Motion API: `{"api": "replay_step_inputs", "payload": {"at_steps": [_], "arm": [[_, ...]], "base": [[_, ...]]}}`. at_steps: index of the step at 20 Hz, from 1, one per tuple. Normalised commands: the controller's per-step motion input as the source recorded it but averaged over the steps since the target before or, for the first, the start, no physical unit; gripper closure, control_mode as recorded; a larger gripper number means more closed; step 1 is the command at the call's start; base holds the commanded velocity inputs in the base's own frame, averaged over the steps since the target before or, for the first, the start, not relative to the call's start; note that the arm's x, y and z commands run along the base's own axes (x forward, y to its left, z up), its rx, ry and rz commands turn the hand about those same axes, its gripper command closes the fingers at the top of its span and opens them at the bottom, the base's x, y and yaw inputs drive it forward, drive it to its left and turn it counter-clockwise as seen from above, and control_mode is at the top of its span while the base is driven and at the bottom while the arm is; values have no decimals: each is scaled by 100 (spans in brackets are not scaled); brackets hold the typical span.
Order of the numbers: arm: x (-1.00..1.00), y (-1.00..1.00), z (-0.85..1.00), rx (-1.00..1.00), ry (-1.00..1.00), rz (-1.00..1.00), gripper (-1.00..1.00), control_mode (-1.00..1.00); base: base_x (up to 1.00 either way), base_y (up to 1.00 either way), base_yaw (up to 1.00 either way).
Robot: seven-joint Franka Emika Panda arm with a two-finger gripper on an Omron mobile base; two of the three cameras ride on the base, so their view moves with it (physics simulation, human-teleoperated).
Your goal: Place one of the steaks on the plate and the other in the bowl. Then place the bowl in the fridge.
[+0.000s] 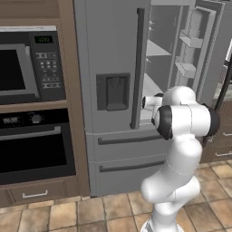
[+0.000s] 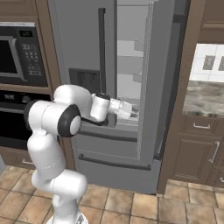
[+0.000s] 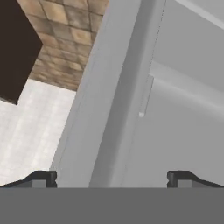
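Observation:
The grey fridge (image 1: 108, 54) (image 2: 78, 39) has its left door shut and its right door (image 1: 204, 45) (image 2: 168, 87) swung wide, showing pale shelves (image 1: 156, 50) (image 2: 129, 57). My gripper (image 2: 132, 112) reaches into the open right half at the level of a low shelf. In the hand view the gripper (image 3: 112, 177) is open, its dark fingertips (image 3: 43, 178) far apart with nothing between them, facing grey fridge panels (image 3: 113, 109). The steaks, the plate and the bowl are out of view.
A microwave (image 1: 27, 63) and a black built-in oven (image 1: 36, 149) sit in the wooden wall left of the fridge. A stone counter (image 2: 203, 98) over brown drawers (image 2: 199, 127) stands to the right. Tiled floor (image 1: 104, 210) lies in front.

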Motion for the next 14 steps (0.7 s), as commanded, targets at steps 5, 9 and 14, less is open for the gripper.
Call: {"api": "replay_step_inputs", "payload": {"at_steps": [5, 9, 14], "arm": [[-6, 86, 10, -21, 16, -28, -100, -100], [-64, 46, 25, 1, -7, -41, -100, -100], [-64, 35, 0, 47, -42, -61, -100, -100]], "base": [[0, 0, 0], [0, 0, 0], [0, 0, 0]]}}
